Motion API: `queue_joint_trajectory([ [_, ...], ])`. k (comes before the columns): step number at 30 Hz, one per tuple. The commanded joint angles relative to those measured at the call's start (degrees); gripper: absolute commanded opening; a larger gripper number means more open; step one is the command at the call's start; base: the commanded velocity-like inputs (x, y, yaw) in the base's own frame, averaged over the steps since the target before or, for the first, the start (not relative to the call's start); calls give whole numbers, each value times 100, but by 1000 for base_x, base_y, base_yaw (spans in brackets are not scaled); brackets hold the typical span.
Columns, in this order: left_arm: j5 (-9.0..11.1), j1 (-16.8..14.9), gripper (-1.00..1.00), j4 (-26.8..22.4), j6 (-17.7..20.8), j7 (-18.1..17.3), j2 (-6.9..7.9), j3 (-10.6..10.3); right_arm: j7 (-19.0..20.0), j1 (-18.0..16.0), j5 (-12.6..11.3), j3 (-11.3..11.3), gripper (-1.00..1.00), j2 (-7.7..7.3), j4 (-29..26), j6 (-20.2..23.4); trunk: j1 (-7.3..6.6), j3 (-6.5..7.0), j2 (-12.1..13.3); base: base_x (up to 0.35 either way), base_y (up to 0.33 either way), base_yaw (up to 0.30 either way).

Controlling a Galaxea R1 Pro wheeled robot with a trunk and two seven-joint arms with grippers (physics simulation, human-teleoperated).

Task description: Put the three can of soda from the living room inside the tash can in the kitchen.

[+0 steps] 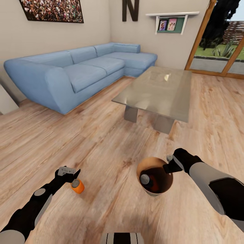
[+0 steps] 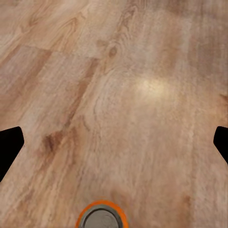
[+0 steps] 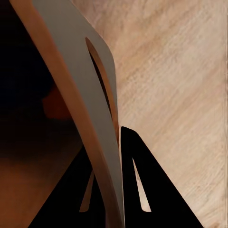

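Looks abt part done imo: trash can (image 1: 155,179) w/ cans inside, right gripper (image 3: 107,190) pinching its rim, left gripper (image 1: 69,173) open over orange can (image 1: 77,186) on floor, kitchen trip left.

Orange soda can (image 2: 102,217) upright on wood floor (image 2: 123,95), fingers (image 2: 8,149) spread apart.

There is one orange soda can (image 1: 77,186) on the wood floor (image 1: 101,142). Two more cans sit inside the one trash can (image 1: 159,194). There is one blue sofa (image 1: 78,73), one glass table (image 1: 159,91), one big letter N (image 1: 130,10) and one crowd picture (image 1: 52,10).
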Motion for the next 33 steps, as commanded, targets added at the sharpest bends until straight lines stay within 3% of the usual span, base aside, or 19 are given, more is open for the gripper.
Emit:
queue_joint_trajectory([
  [1, -1, 0, 100, 0, -3, 2, 0, -2, 35, -3, -71, -35, -100, 6, 0, 10, -1, 1, 0, 285, 40, 0],
  [12, -2, 0, 100, 2, -50, -16, 0, -26, 29, -3, -64, -30, -100, 43, -4, 10, -1, 1, 0, 121, 12, 0],
  [18, -21, 0, 100, 166, -47, 19, -35, -48, 28, -4, -61, -33, -100, 39, -327, 134, 15, -132, -8, 4, 0, 0],
  [25, -17, 0, 100, 358, -101, 12, -54, -51, 90, -12, -76, -51, -100, 38, -775, 731, 33, -287, -18, 0, 0, 0],
  [28, -1, 0, 100, 521, -342, 1, -53, -51, 115, -21, -85, -54, -100, 38, -1143, 1165, 41, -354, -22, 0, 0, 0],
  [33, 7, 0, 100, 777, -688, -25, -53, -58, 135, -39, -100, -56, -100, 41, -1518, 1229, 54, -465, -28, 0, 0, 0],
])
